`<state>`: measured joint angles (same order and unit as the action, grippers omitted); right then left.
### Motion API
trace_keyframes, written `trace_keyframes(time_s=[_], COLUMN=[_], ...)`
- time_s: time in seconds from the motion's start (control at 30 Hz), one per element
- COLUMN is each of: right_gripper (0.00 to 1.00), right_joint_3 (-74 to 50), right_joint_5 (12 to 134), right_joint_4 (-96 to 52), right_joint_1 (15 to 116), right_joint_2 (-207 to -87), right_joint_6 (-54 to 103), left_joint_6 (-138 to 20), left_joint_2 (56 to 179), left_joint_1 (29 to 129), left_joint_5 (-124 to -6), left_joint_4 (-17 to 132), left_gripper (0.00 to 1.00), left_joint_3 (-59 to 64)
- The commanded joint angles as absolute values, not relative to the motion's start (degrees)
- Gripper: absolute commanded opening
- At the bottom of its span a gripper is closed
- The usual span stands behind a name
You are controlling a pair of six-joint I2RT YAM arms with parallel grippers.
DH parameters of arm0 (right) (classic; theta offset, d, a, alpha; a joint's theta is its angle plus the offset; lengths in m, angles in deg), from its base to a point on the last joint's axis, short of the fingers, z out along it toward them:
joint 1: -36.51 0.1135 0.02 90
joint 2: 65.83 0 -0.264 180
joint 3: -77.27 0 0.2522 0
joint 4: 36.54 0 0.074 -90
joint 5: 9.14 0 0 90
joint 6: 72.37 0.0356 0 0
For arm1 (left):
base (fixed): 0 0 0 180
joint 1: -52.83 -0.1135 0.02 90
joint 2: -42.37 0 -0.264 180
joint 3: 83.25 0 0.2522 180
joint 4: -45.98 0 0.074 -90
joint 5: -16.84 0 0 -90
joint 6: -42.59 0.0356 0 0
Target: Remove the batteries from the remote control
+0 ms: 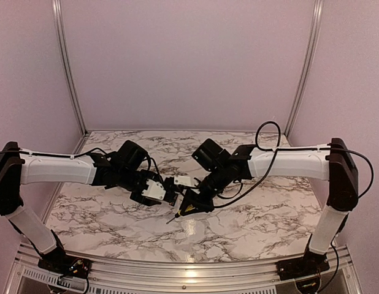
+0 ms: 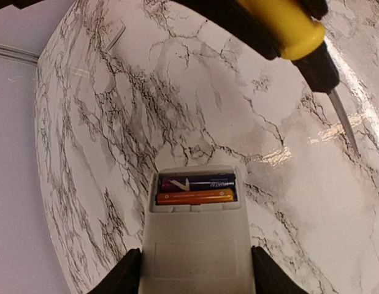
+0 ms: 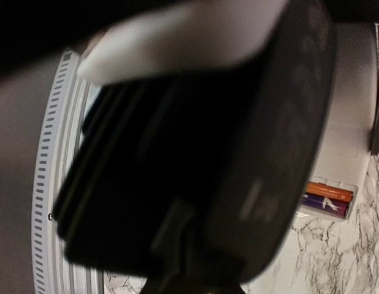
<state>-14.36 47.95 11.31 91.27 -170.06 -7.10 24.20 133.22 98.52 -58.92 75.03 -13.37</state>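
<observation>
Blurred dark bulk (image 3: 195, 153) fills most of the right wrist view. Left end effector (image 2: 197, 266) clamps the remote control (image 2: 199, 245) above the tabletop (image 2: 103, 122), near end cut off, bay end pointing away, 2 batteries (image 2: 195, 190) crosswise. Right end effector (image 1: 189, 206) grips a yellow-handled tool (image 2: 287, 27).

White marble-patterned table (image 1: 116, 226) with dark veins, its glossy top catching glare near the front edge

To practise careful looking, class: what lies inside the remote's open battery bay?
Two batteries side by side, one purple, one orange, in the remote. Whatever lies beneath them is covered.
</observation>
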Motion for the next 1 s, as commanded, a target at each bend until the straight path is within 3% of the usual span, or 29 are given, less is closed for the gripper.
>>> trace_keyframes(time_s=[0.0,0.33,0.97], right_gripper=[0.00,0.00,0.00], right_joint_3=[-9.84,-3.48,-5.91], right_joint_5=[52.00,58.42,62.66], right_joint_4=[9.04,5.79,1.31], right_joint_1=[88.94,86.00,85.97], right_joint_2=[-163.71,-153.74,-154.35], right_joint_6=[-4.47,-1.98,-1.70], left_joint_6=[20.34,12.56,7.97], left_joint_2=[131.33,127.67,128.22], left_joint_1=[98.01,98.16,98.71], left_joint_5=[-58.14,-53.82,-48.24], left_joint_4=[73.93,72.79,75.21], left_gripper=[0.00,0.00,0.00], left_joint_3=[-12.58,-14.74,-12.92])
